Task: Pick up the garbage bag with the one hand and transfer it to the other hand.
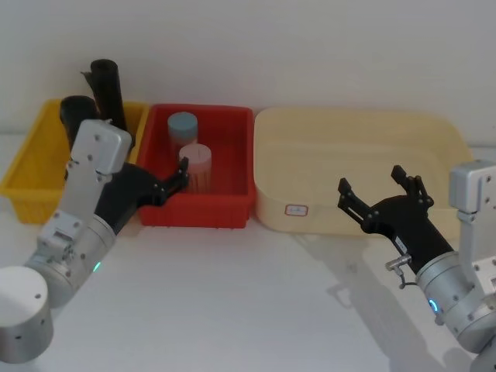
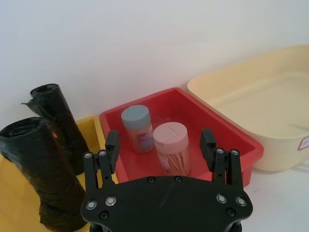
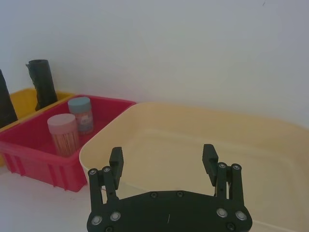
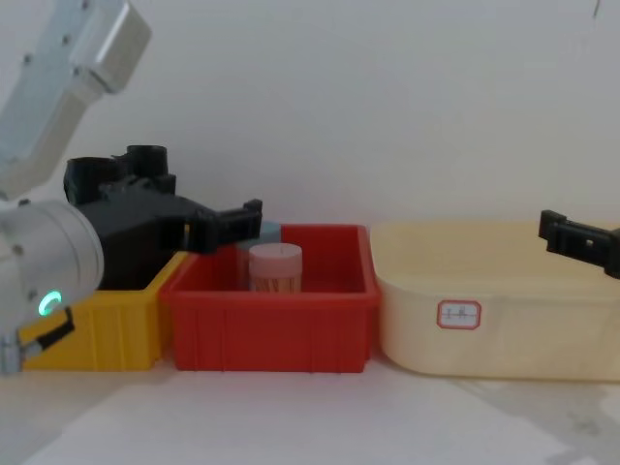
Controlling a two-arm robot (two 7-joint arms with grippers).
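From the head view, the garbage bag (image 1: 75, 113), a thick black roll of glossy plastic film, stands upright in a yellow plastic bin (image 1: 31, 177) at the desk's (image 1: 248, 310) far left, its lower part hidden by the silver left arm. Behind it stands a slimmer black roll (image 1: 108, 89) with a pointed loose flap. The left claw (image 1: 175, 181), matte black with long fingers, hangs released and empty over the near left corner of the red bin (image 1: 203, 211), apart from the bag. That bin holds two round jars, one with a blue lid (image 1: 184, 124) and one with a pink lid (image 1: 195, 164). The right claw (image 1: 373, 181) is likewise spread wide, holding nothing, over the front wall of a smooth, round-cornered cream tub (image 1: 349, 221). The left wrist view shows the bag's (image 2: 41, 169) crinkled, shiny surface and slightly bent cylinder shape, beside the claw's bolted black palm, with the parted fingers (image 2: 112, 145) framing the jars. The right wrist view shows that claw's fingers (image 3: 210, 157) apart over the tub's bare hollow. In the chest view, the three bins sit side by side, touching or nearly so.
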